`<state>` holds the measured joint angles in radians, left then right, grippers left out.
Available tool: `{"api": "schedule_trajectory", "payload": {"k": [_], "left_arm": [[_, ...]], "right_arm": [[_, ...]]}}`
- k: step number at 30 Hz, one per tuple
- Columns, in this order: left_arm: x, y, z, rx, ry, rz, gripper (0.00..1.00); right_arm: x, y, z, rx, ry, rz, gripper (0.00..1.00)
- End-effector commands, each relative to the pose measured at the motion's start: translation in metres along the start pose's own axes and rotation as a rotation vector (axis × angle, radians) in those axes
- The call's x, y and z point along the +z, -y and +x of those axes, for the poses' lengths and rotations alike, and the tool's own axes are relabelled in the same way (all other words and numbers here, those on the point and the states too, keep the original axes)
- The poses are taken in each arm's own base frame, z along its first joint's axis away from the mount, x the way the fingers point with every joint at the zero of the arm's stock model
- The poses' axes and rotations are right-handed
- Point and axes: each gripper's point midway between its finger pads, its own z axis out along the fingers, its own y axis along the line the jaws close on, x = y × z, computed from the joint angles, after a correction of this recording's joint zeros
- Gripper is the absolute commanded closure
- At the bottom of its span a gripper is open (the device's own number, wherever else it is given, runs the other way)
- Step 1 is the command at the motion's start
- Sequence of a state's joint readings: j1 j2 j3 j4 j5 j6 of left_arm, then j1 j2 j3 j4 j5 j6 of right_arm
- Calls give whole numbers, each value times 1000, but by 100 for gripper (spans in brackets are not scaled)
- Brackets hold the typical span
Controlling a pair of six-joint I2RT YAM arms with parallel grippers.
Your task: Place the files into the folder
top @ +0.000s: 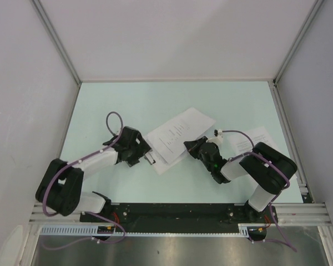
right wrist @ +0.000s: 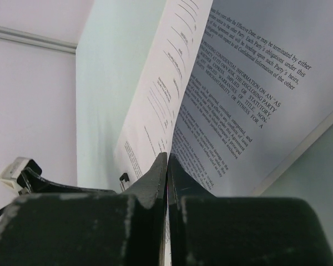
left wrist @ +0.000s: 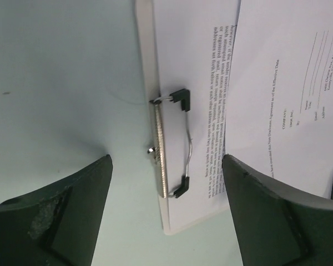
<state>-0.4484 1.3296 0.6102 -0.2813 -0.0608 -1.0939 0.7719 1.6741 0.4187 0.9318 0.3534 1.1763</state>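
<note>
Left hand [left wrist: 166,158] wide at folder [left wrist: 146,55] clip [left wrist: 167,145], right hand [right wrist: 167,158] pinching file [right wrist: 238,111] with the signature lines

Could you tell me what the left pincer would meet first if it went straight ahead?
Probably the silver-black metal clip of the flat white clipboard, lying between the left pincer's open fingers; depth is unclear.

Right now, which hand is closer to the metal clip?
Left. The left hand is open right at the clip; the right hand pinches the top paper midway along its long edge.
</note>
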Motion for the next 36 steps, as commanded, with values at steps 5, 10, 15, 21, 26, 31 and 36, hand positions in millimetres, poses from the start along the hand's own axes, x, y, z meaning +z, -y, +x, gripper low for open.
{"api": "schedule_trajectory", "payload": {"k": [5,10,15,21,26,31,36], "left_arm": [[12,-9,2,58,-14,-176,23],[14,2,4,106,-14,-230,31],[21,0,8,115,-23,-303,38],[24,-4,9,99,-20,-343,49],[28,-7,12,116,-26,-376,53],[32,-12,17,128,-29,-407,53],[37,-24,24,136,-42,-425,56]], "right_arm": [[2,8,-7,-47,32,40,100],[5,14,-6,-46,24,54,100],[5,17,-3,-42,16,58,100],[6,20,-1,-39,3,63,100],[8,23,0,-32,-2,67,100],[9,26,2,-24,-6,72,100],[10,26,2,-23,-4,68,100]]}}
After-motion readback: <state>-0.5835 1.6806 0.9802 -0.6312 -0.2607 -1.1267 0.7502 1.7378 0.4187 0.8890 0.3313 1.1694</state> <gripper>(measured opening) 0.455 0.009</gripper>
